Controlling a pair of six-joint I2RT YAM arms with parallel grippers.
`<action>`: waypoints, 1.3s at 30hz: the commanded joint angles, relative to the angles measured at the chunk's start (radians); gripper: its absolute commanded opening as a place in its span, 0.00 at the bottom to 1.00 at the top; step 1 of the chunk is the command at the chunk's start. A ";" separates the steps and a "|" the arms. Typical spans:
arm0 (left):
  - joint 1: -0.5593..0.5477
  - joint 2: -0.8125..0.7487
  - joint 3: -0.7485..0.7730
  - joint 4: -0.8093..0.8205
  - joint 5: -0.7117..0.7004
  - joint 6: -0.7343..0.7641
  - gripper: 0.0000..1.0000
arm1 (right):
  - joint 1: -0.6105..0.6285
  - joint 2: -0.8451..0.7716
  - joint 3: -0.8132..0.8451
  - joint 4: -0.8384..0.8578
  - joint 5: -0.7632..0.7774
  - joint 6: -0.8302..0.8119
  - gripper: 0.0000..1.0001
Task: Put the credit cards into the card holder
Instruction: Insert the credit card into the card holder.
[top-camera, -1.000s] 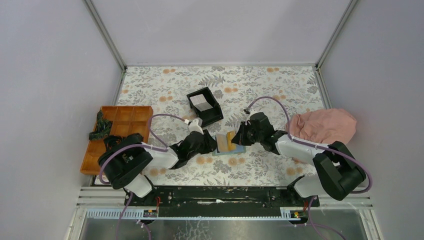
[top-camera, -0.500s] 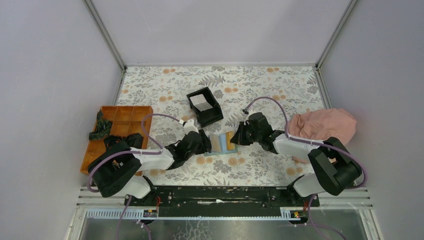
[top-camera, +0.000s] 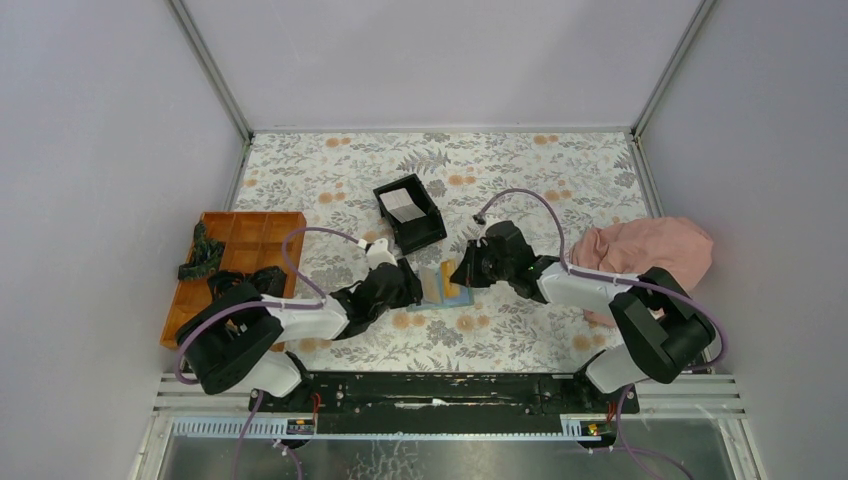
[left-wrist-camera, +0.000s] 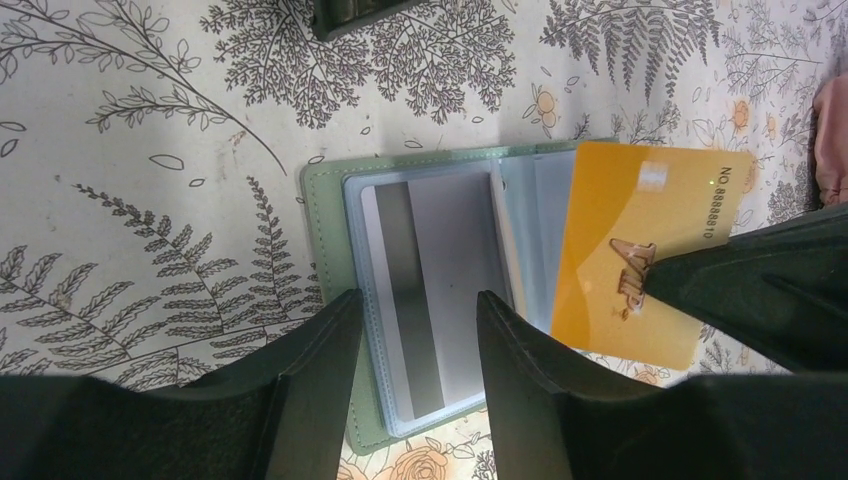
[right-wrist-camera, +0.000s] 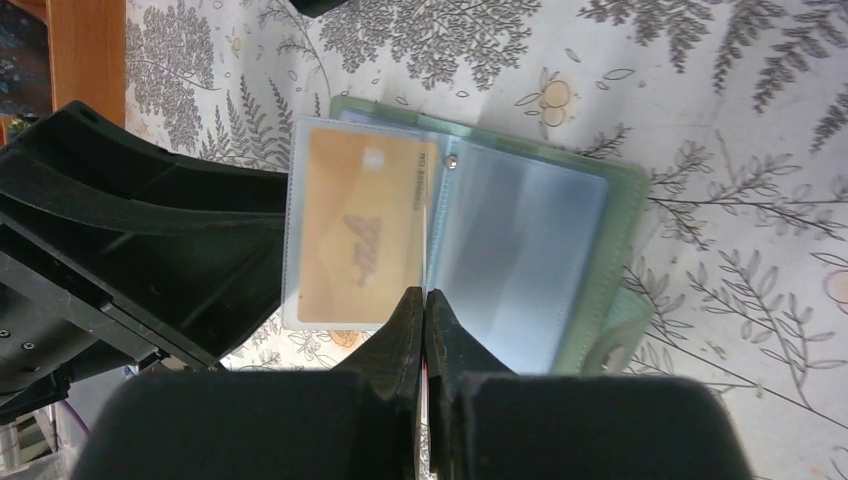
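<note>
The green card holder (left-wrist-camera: 325, 240) lies open on the floral table, also in the top view (top-camera: 432, 290). A grey-white credit card (left-wrist-camera: 440, 280) sits in its left clear sleeve. My left gripper (left-wrist-camera: 418, 310) is open, one finger on each side of that page's near edge. My right gripper (right-wrist-camera: 425, 298) is shut on the edge of an orange credit card (left-wrist-camera: 640, 230), held tilted over the sleeves by the fold. Through a clear sleeve it looks blurred in the right wrist view (right-wrist-camera: 360, 220). Another pale card (top-camera: 400, 203) lies in the black box.
The black open-top box (top-camera: 425, 228) stands just behind the wallet. An orange compartment tray (top-camera: 240, 265) with dark items is at the left. A pink cloth (top-camera: 648, 250) lies at the right, behind my right arm.
My right gripper has moved slightly left with the orange card. The wallet and my left gripper shifted slightly left early on, then held still.
</note>
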 joint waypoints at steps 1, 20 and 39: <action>-0.002 0.053 -0.010 -0.051 -0.020 0.026 0.54 | 0.035 0.034 0.060 -0.013 0.011 -0.011 0.00; -0.008 -0.008 -0.017 -0.102 -0.074 -0.013 0.66 | 0.093 0.119 0.185 -0.303 0.278 -0.075 0.00; -0.008 -0.244 -0.078 -0.215 -0.175 -0.052 0.70 | 0.093 0.106 0.230 -0.390 0.327 -0.140 0.00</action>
